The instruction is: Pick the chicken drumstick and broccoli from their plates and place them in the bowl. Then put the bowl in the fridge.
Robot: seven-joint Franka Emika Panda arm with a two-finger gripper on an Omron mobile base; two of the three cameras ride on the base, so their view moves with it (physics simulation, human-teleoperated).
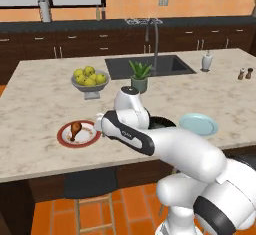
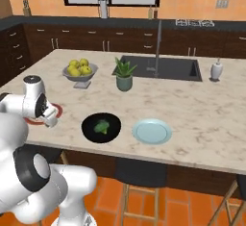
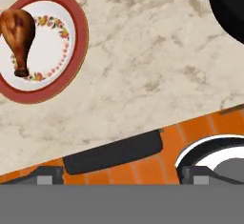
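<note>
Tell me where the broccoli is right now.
The broccoli sits inside the black bowl near the counter's front edge in the right base view, just left of the pale blue-green plate.

The light was even and fairly bright across all three views, soft and without a clear single source. The pale marbled countertop [image 1: 45,129] was evenly lit, with faint, soft-edged shadows under the grey fruit bowl [image 1: 90,83] and the potted plant [image 2: 124,76]. The black bowl [image 2: 101,128] showed a dull sheen rather than sharp glare. The robot's white arm [image 1: 190,154] carried smooth shading and mild highlights. Both base views were slightly soft, with coarse, blocky detail on distant cabinets. The hand view was sharper, the red-rimmed plate [image 3: 78,46] crisp. Straight edges stayed straight towards the borders.
</note>
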